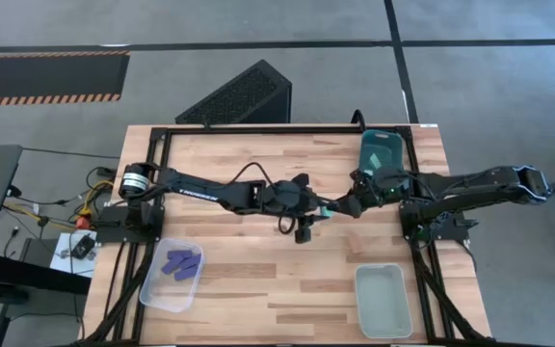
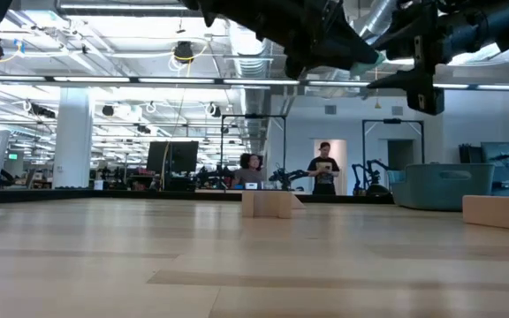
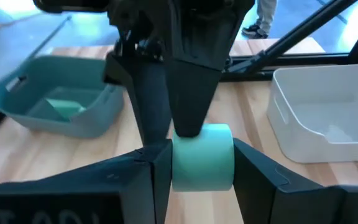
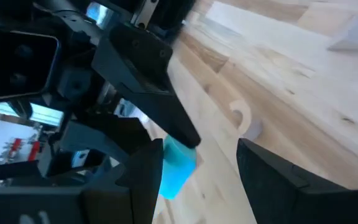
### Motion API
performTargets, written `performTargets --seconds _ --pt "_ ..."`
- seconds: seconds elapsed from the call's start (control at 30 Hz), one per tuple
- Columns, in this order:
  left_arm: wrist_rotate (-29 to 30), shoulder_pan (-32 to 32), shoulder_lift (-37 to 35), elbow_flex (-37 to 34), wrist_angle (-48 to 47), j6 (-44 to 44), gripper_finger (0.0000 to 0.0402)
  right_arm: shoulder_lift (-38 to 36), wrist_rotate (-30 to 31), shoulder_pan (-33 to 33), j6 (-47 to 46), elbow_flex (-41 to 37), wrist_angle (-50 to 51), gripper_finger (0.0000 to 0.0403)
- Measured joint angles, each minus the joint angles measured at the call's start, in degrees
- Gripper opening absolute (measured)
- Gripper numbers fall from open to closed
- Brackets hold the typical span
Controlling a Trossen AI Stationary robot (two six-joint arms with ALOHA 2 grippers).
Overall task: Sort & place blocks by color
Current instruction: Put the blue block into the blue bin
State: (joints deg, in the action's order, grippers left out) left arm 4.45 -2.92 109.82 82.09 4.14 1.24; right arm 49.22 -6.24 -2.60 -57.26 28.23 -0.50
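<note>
The teal block (image 3: 202, 157) hangs above mid-table, clamped between the left gripper (image 3: 194, 163) fingers. The right gripper (image 4: 197, 163), at its 3 o'clock, stands spread wide around it, one finger (image 4: 143, 180) touching. A tan arch (image 4: 241, 118) lies on the table (image 1: 258, 280) below.

Down at table height, the light wooden tabletop (image 2: 237, 265) fills the lower half. A small tan wooden arch block (image 2: 267, 204) sits far off near the middle, another tan wooden block (image 2: 499, 212) on the right, with a grey-teal plastic bin (image 2: 440, 186) behind it. Both dark robot arms (image 2: 360, 31) hang overhead. A person (image 2: 324, 170) stands in the room beyond.
</note>
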Motion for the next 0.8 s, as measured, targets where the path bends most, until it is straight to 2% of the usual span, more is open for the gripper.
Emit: performTargets --seconds 0.4,0.57,0.8 --pt "0.8 0.4 -0.1 3.1 -0.5 9.4 0.0117 0.0 0.0 -0.1 -1.4 0.0 -8.8 0.0225" --pt "3.7 1.3 -0.1 3.9 -0.8 10.6 0.0116 0.0 0.0 -0.1 -1.9 0.0 -8.6 0.0225" --pt "3.9 2.5 -0.1 4.4 -1.1 10.6 0.0116 0.0 0.3 -0.7 -2.5 0.0 -8.7 0.0222"
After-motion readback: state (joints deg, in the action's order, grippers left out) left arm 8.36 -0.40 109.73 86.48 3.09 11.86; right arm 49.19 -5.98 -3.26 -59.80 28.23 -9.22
